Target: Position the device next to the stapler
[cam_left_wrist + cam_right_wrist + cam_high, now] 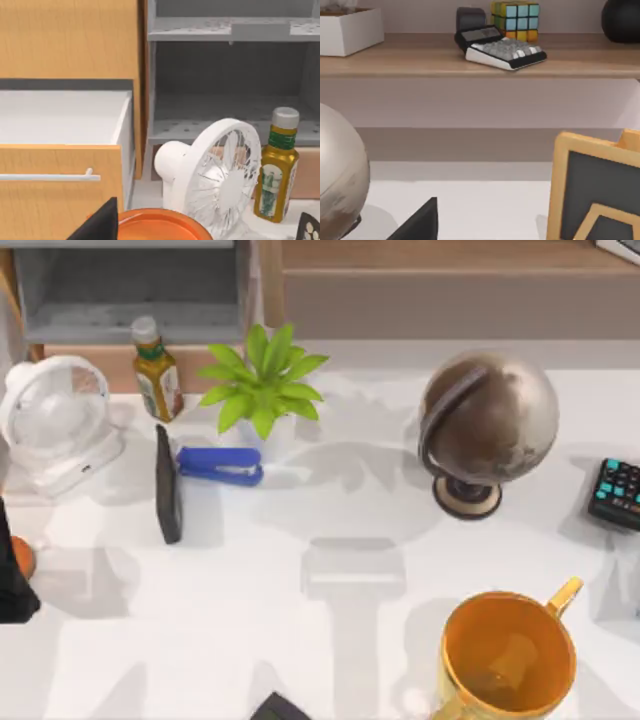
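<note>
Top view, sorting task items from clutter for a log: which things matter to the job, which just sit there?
Job: blue stapler; thin black slab, presumably the device, already beside it.
Lying about: plant, fan, bottle, globe, orange mug, calculator.

This looks like a home office or study desk, rendered in simulation. A white table carries ordinary desk things: a blue stapler near the far left part, a small white desk fan at the left edge, a potted green plant and a brown globe on a stand. At the right edge lies a black calculator with teal keys. Behind the table stand a wooden cabinet with an open drawer and a grey shelf unit. A wooden shelf holds another calculator and a colourful puzzle cube.
</note>
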